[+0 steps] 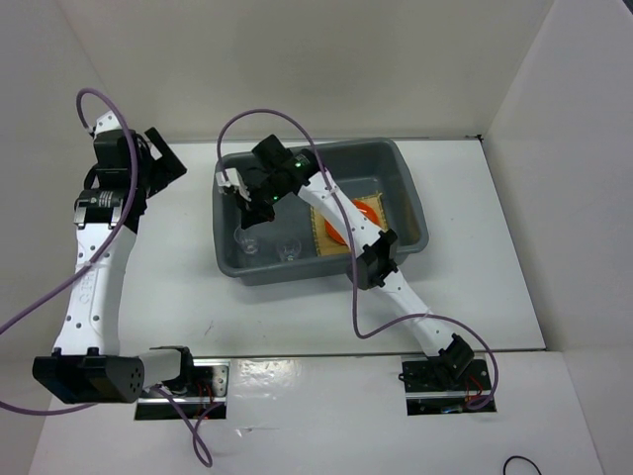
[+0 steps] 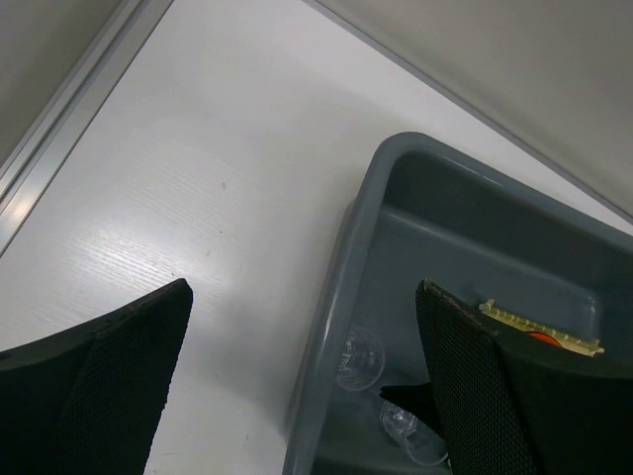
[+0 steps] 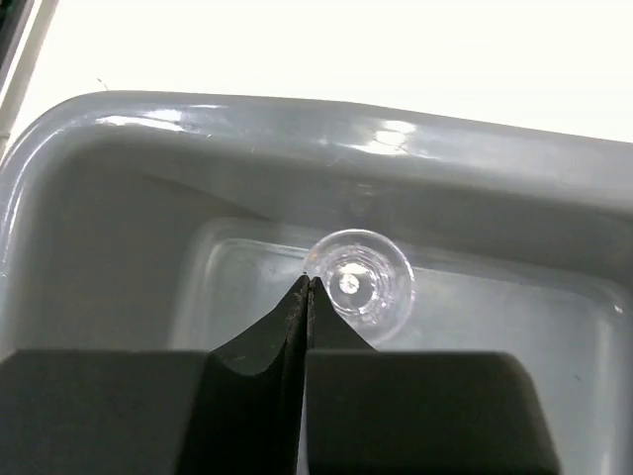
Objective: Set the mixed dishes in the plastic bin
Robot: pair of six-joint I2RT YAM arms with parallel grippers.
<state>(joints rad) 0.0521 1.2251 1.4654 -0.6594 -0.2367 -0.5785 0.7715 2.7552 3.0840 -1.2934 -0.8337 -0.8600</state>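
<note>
The blue-grey plastic bin (image 1: 410, 188) stands at the table's middle. In it lie the yellow woven mat (image 1: 321, 230) with the orange plate (image 1: 361, 210) on top, partly hidden by my right arm. Two clear cups (image 1: 245, 240) (image 1: 289, 249) stand at its left front. The black dish is hidden. My right gripper (image 1: 237, 190) is shut and hangs over the bin's left end. In the right wrist view its tips (image 3: 309, 282) sit at the edge of one cup (image 3: 361, 279). My left gripper (image 1: 158, 158) is open and empty, left of the bin.
White walls close in the table on the left, back and right. In the left wrist view the bin's rim (image 2: 336, 327) lies between the open fingers, with both cups (image 2: 358, 358) (image 2: 410, 430) and the mat's edge (image 2: 539, 327) inside.
</note>
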